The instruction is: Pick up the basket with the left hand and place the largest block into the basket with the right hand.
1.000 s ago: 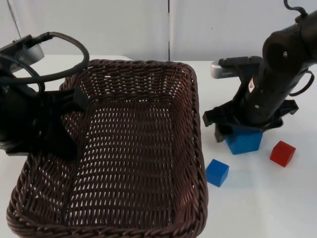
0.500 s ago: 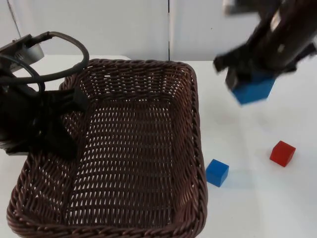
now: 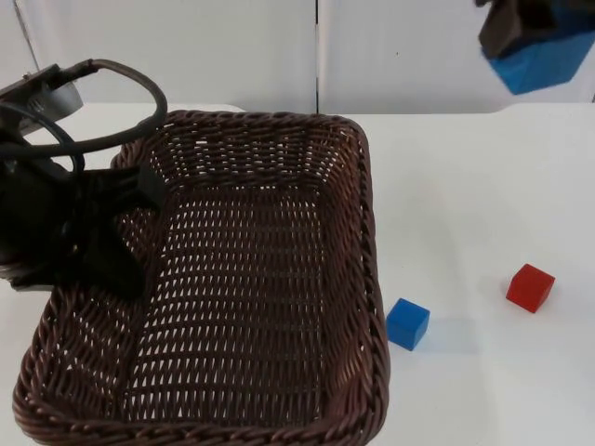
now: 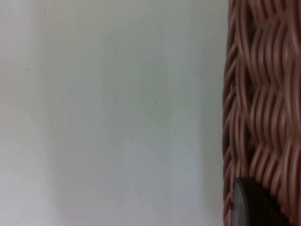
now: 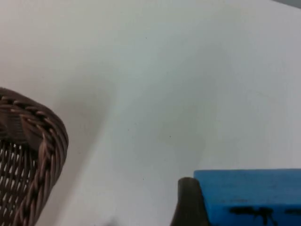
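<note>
Basket (image 3: pixel 232 288), dark brown wicker, fills the left and centre of the top view; we see its rim reaching from the upper middle to the bottom edge. At its left side sits the left claw (image 3: pixel 139 200), closed on the rim there, and in the left wrist view we make out the woven wall (image 4: pixel 261 103) with one black fingertip (image 4: pixel 251 205) against it and bare white tabletop (image 4: pixel 113 113) beside.

At the upper right corner of the top view we find the big blue block (image 3: pixel 544 60) lifted well above the tabletop, held by the right claw (image 3: pixel 521 32), which grips it from above. In the right wrist view we see the block's blue face (image 5: pixel 249 195) with a dark finger (image 5: pixel 188 202) pressed on its side, and a corner of the basket (image 5: pixel 33 141) well apart from it.

On the white tabletop (image 3: pixel 465 186) we see a small blue block (image 3: pixel 407 323) just beside the basket's right rim, and a red block (image 3: pixel 530 287) further right. A grey wall (image 3: pixel 232 46) with a dark vertical seam closes the tabletop behind.
</note>
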Robot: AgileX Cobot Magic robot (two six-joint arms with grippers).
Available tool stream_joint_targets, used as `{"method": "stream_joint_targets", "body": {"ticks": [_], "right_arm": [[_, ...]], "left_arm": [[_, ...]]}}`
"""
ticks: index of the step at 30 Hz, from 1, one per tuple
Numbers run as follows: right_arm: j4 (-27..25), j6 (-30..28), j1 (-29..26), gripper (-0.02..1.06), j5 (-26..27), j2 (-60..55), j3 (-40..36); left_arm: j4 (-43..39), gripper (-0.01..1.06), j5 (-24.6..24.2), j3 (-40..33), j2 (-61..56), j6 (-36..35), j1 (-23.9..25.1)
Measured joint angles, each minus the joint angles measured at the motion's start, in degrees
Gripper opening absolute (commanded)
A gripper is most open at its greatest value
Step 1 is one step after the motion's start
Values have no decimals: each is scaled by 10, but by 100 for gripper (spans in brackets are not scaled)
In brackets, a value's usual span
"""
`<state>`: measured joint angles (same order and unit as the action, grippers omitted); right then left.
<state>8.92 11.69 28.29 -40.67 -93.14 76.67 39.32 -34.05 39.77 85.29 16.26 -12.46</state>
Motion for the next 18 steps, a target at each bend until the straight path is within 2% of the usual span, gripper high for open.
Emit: {"method": "stream_joint_targets", "body": {"ticks": [13,16,18], "right_arm": [[-1,-22,0,0,-20,3,0],[-15,-38,0,0,-20,3,0],[-44,-68,0,0,-20,3,0]], "left_arm": [[0,0,0,0,0,0,0],[0,0,0,0,0,0,0],[0,0,0,0,0,0,0]]}}
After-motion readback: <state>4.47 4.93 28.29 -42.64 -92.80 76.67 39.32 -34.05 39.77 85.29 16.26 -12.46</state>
